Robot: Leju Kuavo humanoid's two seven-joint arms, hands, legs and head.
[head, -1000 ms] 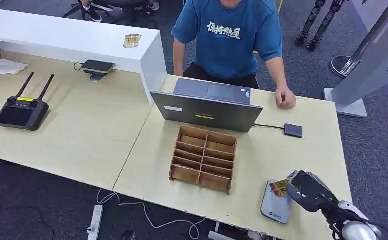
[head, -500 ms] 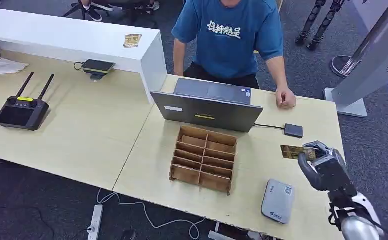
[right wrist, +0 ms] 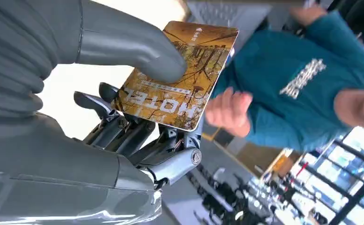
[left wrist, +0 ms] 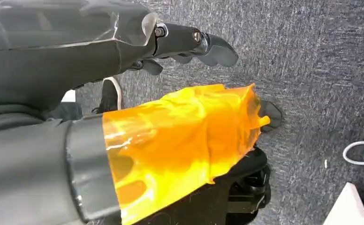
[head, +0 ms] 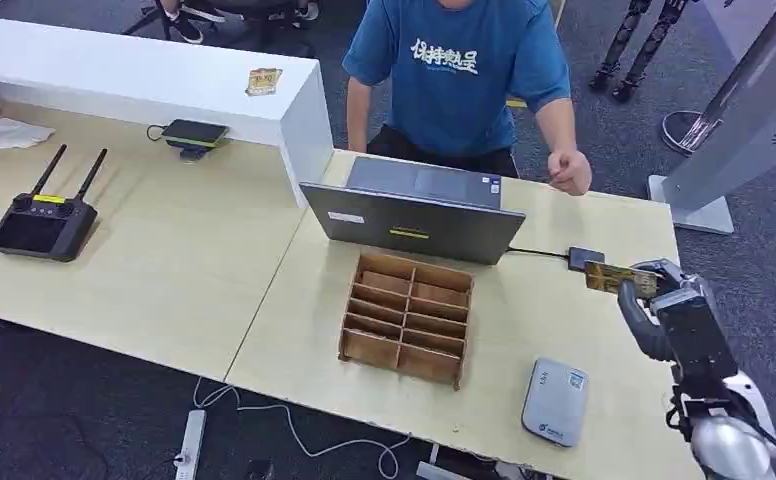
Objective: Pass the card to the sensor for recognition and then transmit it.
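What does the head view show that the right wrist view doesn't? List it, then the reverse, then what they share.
Head view alone: the wooden divider box, the laptop, the grey sensor pad lying near the table's front edge, and the remote controller.

Right wrist view alone: the word HOTEL printed on the card, and the thumb pressing on its face.

Both: the right hand holding the card, and the person in the blue shirt with a raised hand.

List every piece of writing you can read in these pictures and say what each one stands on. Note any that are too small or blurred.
"HOTEL": on the card held in the right robot hand, seen upside down.
Small white line above it on the card: too small to read.
White characters on the person's blue shirt: not legible.
Mark on the grey sensor: too small.
Labels on the laptop: blurred.
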